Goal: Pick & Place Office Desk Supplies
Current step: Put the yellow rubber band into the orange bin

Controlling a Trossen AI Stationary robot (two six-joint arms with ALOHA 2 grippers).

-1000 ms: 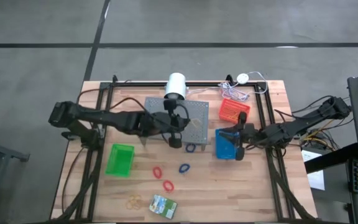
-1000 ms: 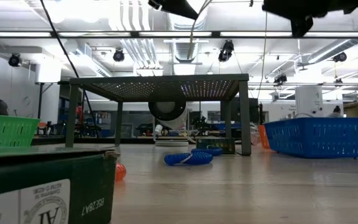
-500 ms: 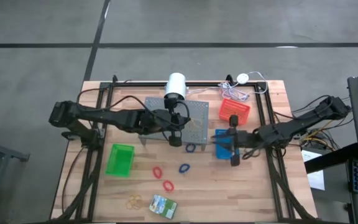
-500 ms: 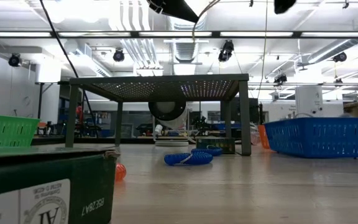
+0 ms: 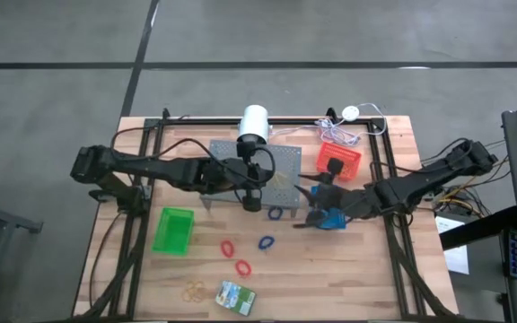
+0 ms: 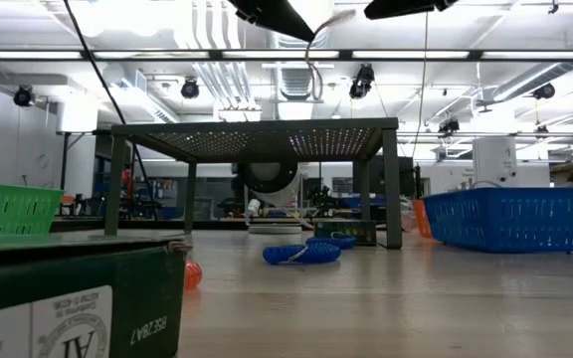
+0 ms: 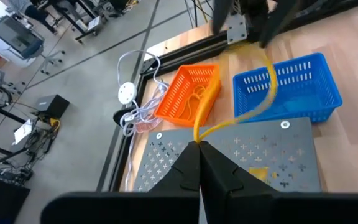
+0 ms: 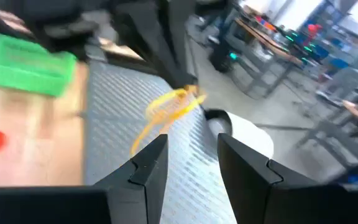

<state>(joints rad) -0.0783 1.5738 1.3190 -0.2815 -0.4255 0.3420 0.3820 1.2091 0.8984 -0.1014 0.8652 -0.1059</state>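
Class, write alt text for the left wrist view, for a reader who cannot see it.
The left gripper, fingers shut, pinches a thin yellow rubber band that arcs up from its tips above the grey perforated metal stand. Beyond the stand sit an orange mesh basket and a blue mesh basket on the wooden table, with a white cable by the table's edge.

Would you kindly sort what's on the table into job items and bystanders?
Job: red bands, blue bands, tan rubber bands, crayon box, yellow band pinched by the left gripper.
Bystanders: green basket, blue basket, red basket, perforated stand, white roll.
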